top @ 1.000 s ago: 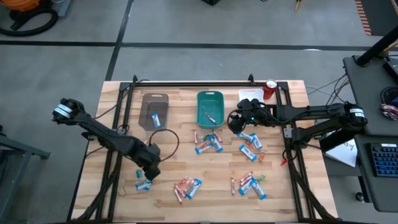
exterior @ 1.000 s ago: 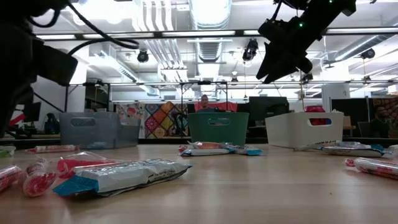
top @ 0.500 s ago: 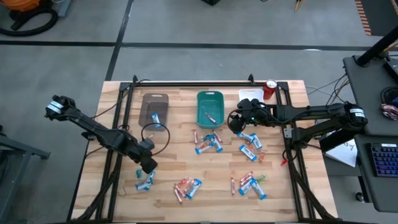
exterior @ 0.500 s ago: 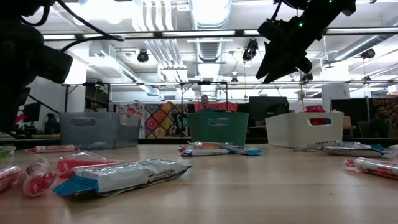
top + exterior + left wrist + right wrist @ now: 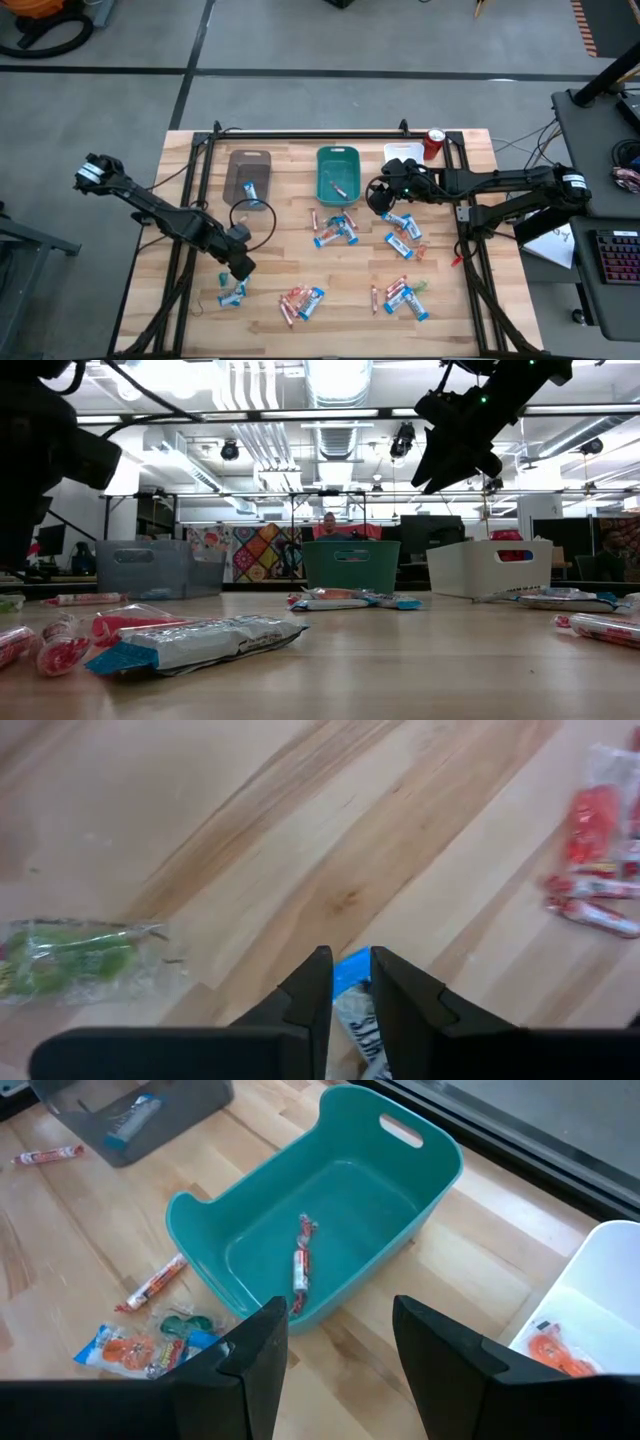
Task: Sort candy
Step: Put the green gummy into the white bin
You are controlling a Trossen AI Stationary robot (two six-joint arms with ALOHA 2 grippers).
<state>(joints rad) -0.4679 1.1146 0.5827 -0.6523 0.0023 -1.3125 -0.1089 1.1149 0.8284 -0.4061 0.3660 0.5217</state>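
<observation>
Item: my left tool (image 5: 350,982), narrow-gapped astride a blue-and-white candy bar (image 5: 352,1010) on the table (image 5: 200,830) for pickup; right tool (image 5: 335,1342) part open beside teal tray (image 5: 200,1215), waiting.

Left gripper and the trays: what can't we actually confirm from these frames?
- Left gripper: wrist view shows its fingers close together above a blue-and-white bar; their own bulk hides any contact.
- Brown tray and white tray: low view is level, so walls hide contents.
- Teal tray: right wrist view shows one slim stick; right gripper covers the near rim.
- High view: small pieces too tiny to tell apart.
</observation>
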